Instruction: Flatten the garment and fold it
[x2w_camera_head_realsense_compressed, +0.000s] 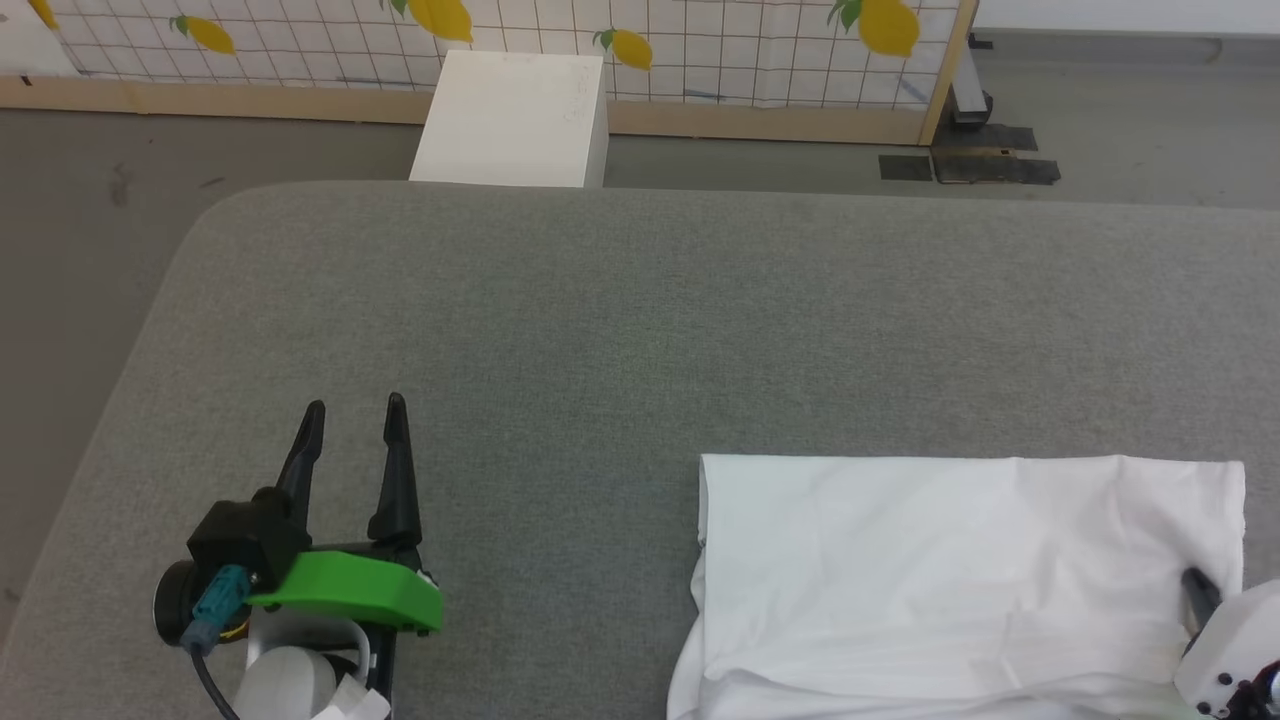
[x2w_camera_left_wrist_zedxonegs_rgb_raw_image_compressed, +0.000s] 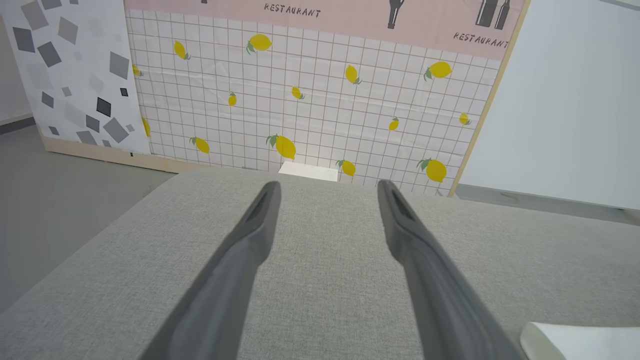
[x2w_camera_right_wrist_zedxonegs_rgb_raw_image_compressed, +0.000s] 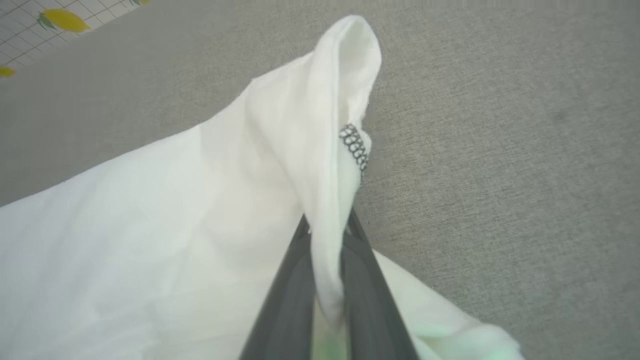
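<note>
Fingers of the right gripper (x2w_camera_right_wrist_zedxonegs_rgb_raw_image_compressed: 327, 225) pinch a raised fold of the garment (x2w_camera_head_realsense_compressed: 950, 560), white cloth lying at the lower right of the head view on the grey padded surface (x2w_camera_head_realsense_compressed: 600, 320). Dark zigzag stitching (x2w_camera_right_wrist_zedxonegs_rgb_raw_image_compressed: 354, 145) shows just past the pinch. At lower left, the left gripper (x2w_camera_head_realsense_compressed: 355, 425) is spread wide, empty, well apart from the cloth.

Grey padded surface (x2w_camera_head_realsense_compressed: 640, 320) before a lemon-print screen (x2w_camera_left_wrist_zedxonegs_rgb_raw_image_compressed: 310, 100)
The screen (white grid, pink "RESTAURANT" band on top) stands in a pale wooden frame (x2w_camera_head_realsense_compressed: 200, 98) on the grey floor (x2w_camera_head_realsense_compressed: 90, 200); a white box (x2w_camera_head_realsense_compressed: 515, 120) sits between it and the surface.
</note>
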